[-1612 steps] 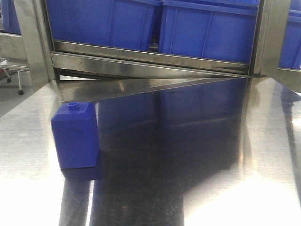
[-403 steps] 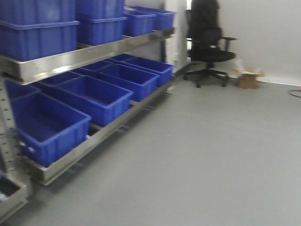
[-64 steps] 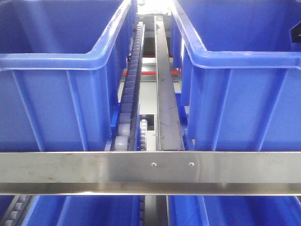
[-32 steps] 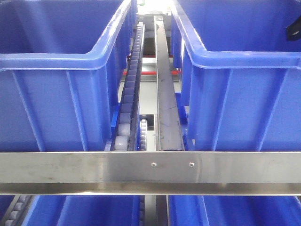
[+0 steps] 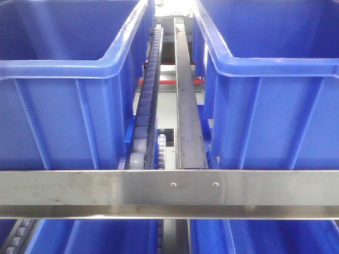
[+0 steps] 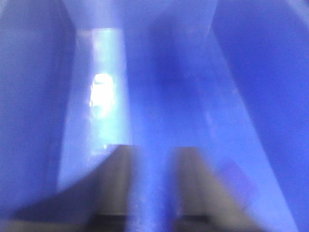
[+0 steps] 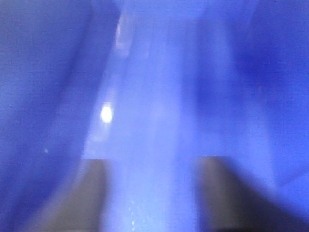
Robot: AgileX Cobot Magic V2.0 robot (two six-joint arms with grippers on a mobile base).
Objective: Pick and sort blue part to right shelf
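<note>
The blue part shows in the left wrist view, beside the right-hand finger. In the left wrist view, my left gripper hangs inside a blue bin. Its two grey fingers stand a narrow gap apart, with only blurred blue bin surface between them. In the right wrist view, my right gripper is partly open over the pale blue floor of a bin, with nothing between the fingers. Both wrist views are heavily blurred. Neither gripper appears in the front view.
The front view faces a shelf close up. A steel crossbar runs along its front. Behind it stand a left blue bin and a right blue bin, with a roller track and a metal divider between them. More blue bins sit on the level below.
A dark piece of the right arm at the right edge of the front view has left the frame. The shelf and bins have not moved.
</note>
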